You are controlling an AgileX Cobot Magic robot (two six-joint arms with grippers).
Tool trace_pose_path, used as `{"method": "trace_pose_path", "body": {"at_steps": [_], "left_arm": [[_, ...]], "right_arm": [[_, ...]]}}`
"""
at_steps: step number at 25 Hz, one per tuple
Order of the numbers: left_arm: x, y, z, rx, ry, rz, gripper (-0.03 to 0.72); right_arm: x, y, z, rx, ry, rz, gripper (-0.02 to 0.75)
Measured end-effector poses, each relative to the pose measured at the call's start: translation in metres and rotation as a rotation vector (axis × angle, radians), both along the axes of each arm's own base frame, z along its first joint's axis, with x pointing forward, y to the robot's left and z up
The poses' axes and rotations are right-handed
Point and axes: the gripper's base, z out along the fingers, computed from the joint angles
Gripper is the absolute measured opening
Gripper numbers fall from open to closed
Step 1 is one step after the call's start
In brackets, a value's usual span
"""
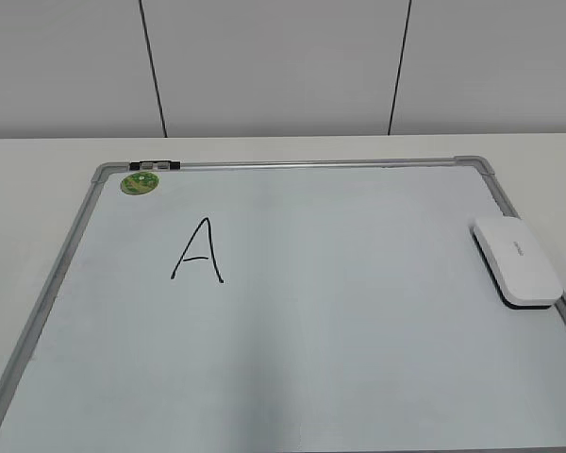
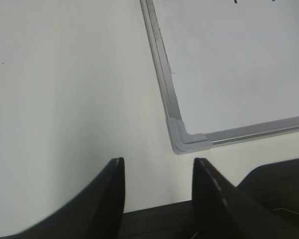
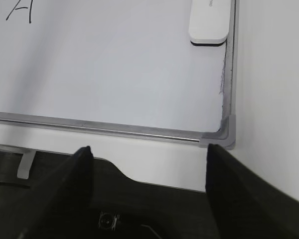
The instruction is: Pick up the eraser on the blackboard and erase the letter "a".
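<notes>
The blackboard (image 1: 340,283) is a pale whiteboard with a grey frame, lying flat on the table. The white eraser (image 1: 514,261) lies on its right edge, and shows at the top of the right wrist view (image 3: 209,22). A tall black capital "A" (image 1: 198,250) is written left of centre. No lowercase "a" shows in any view. My left gripper (image 2: 158,160) is open and empty over the table by the board's front left corner (image 2: 187,139). My right gripper (image 3: 149,147) is open and empty in front of the board's front right corner (image 3: 226,132). Neither gripper shows in the exterior view.
A round green sticker (image 1: 140,183) sits at the board's far left corner, beside a small black and grey clip (image 1: 156,165) on the frame. The cream table (image 1: 28,189) surrounds the board. A grey panelled wall (image 1: 283,66) stands behind. A dark area lies beyond the table's front edge.
</notes>
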Motion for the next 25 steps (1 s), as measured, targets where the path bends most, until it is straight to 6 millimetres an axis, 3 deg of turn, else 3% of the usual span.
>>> {"method": "trace_pose_path", "body": {"at_steps": [7, 25], "left_arm": [[-0.005, 0.001, -0.003, -0.011, -0.063, 0.001, 0.316], [-0.005, 0.002, -0.002, -0.010, -0.073, 0.002, 0.314]], "right_arm": [[-0.014, -0.014, -0.028, -0.102, -0.056, -0.067, 0.521], [-0.004, -0.013, -0.032, -0.094, -0.139, -0.073, 0.522]]}}
